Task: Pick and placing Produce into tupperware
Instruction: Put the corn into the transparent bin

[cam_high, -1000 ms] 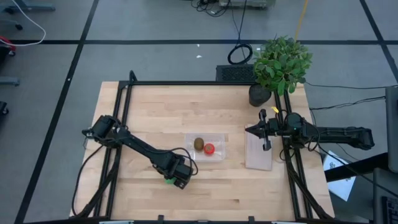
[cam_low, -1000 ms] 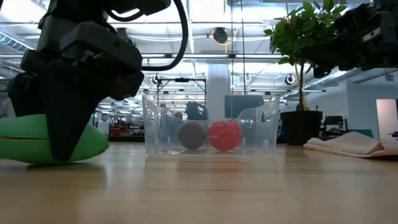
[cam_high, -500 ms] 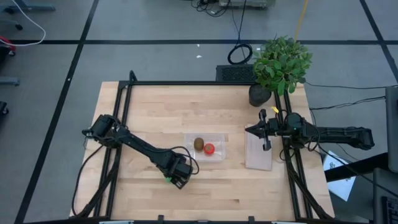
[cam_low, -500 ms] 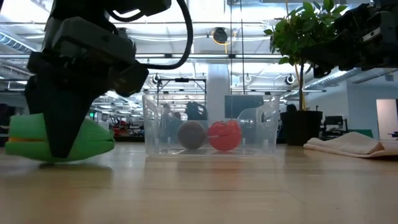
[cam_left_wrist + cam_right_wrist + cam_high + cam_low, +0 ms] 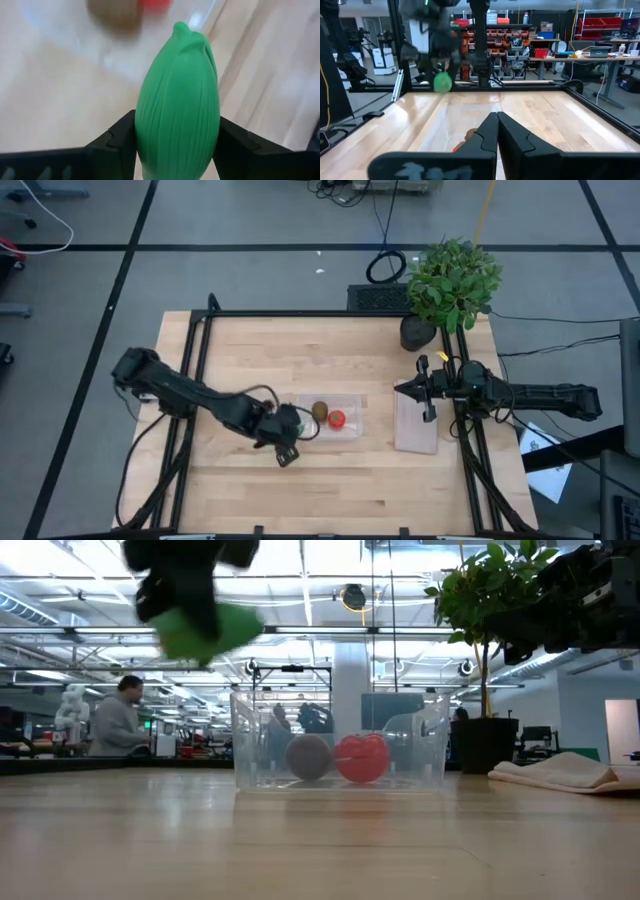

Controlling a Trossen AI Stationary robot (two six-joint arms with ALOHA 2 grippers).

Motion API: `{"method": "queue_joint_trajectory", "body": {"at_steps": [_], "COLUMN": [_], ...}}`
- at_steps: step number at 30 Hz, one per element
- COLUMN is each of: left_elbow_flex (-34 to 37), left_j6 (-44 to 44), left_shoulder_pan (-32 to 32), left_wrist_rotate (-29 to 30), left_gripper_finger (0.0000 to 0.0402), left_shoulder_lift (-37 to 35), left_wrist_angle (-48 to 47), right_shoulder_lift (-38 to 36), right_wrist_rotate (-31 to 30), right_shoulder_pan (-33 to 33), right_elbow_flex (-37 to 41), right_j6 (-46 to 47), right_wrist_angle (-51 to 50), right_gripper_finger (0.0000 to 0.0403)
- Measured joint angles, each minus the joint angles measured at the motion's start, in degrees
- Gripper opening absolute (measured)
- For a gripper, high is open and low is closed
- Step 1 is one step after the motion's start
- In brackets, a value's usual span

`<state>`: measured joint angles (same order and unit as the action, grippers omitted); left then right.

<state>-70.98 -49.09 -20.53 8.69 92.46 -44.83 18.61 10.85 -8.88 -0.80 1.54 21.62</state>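
Fingers (image 5: 112,137) of the left arm clamp the green piece (image 5: 178,105) at its middle — ribbed, light (likely rigid); right fingers (image 5: 496,131) closed, idle.

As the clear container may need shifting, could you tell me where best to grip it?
Probably the container's short wall nearest the right arm, from straight above, one of the fingers inside, one outside. Its walls are thin and upright; the kiwi ball and tomato ball leave that end bare; the left gripper, holding the green piece, crowds the other.
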Motion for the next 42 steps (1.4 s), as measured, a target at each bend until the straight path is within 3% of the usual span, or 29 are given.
{"method": "queue_joint_trajectory", "body": {"at_steps": [7, 13, 23, 28, 32, 42], "left_elbow_flex": [0.00, 0.00, 0.00, -0.03, -0.02, -0.02], "left_j6": [15.83, 28.55, 47.27, 52.08, 55.24, 58.57], "left_shoulder_pan": [-0.61, -0.96, 0.04, 0.98, 0.98, 0.98], "left_wrist_rotate": [9.43, 9.83, 12.39, 10.44, 10.04, 12.82], "left_gripper_finger": [0.0205, 0.0187, 0.0199, 0.0189, 0.0205, 0.0192], "left_shoulder_lift": [-10.43, -17.01, -21.76, -25.18, -29.36, -37.79], "left_wrist_angle": [5.93, 5.00, 7.83, 10.11, 10.04, 7.41], "right_shoulder_lift": [0.00, -0.02, 0.00, 0.00, 0.00, -0.02], "right_wrist_rotate": [0.00, -0.02, -0.01, 0.00, -0.02, -0.02], "right_shoulder_pan": [0.00, 0.00, 0.00, 0.00, 0.00, 0.00], "right_elbow_flex": [-0.07, -0.07, -0.04, -0.04, -0.04, -0.04], "right_j6": [0.79, 2.40, 5.08, 4.90, 4.88, 4.88], "right_wrist_angle": [1.37, 2.39, 4.62, 7.54, 8.58, 8.57], "right_gripper_finger": [0.0000, 0.0000, 0.0000, 0.0000, 0.0000, 0.0000]}}
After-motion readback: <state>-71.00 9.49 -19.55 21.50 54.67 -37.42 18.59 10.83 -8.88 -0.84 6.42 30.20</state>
